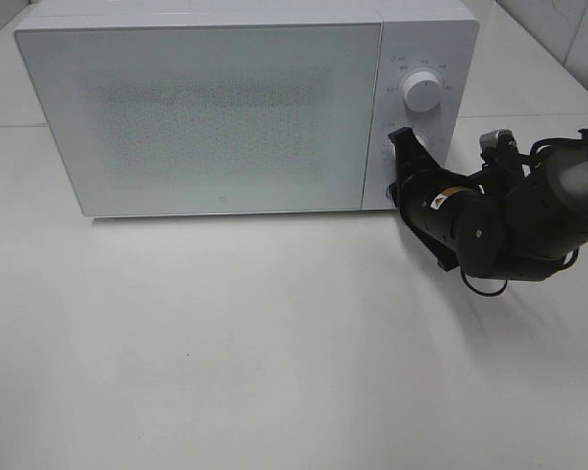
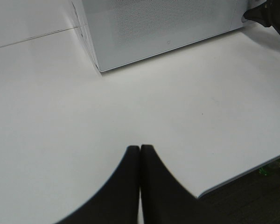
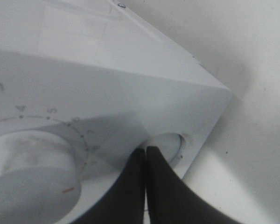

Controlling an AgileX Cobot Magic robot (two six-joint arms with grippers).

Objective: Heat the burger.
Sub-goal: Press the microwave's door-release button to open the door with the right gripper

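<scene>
Burger not visible; presumably behind closed microwave door [image 1: 206, 108] at counter's [image 1: 274, 343] far edge. Right gripper [image 3: 145, 150], jaws pressed together, tips at round panel button [image 3: 172, 142], directly ahead. Left gripper [image 2: 140, 149], likewise pressed together, stands well away.

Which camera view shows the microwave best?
The exterior high view: most of the microwave is seen, door closed, with its knob. The left wrist view shows only its lower front and one corner. The right wrist view shows only a close, blurred part of the control panel near the right gripper.
</scene>
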